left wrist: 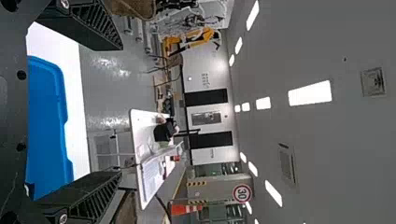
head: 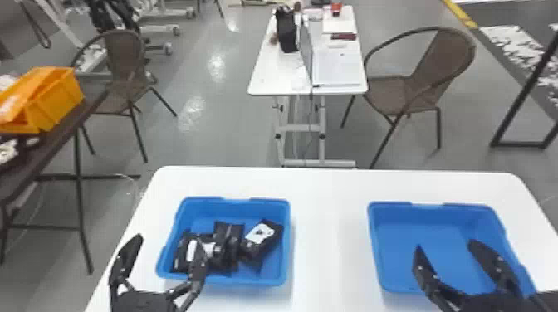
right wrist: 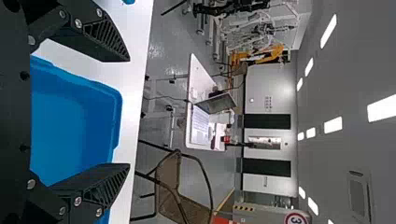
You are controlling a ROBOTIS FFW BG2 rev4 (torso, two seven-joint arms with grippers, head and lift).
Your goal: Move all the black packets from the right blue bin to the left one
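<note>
Spanning the lower frame, the table (head: 328, 232) holds the right bin (head: 427, 213) at right, the left bin (head: 236, 207) at left. My left gripper (head: 169, 241) and right gripper (head: 444, 244) gape open. All packets (head: 262, 237) I see lie in the left bin; transfer looks finished.

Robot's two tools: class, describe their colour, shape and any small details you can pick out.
The left tool and right tool look alike: both black, each with two flat fingers that taper towards the tips. Slanted ribs line the finger ends, and round silver-coloured screws stand out against the black.
</note>
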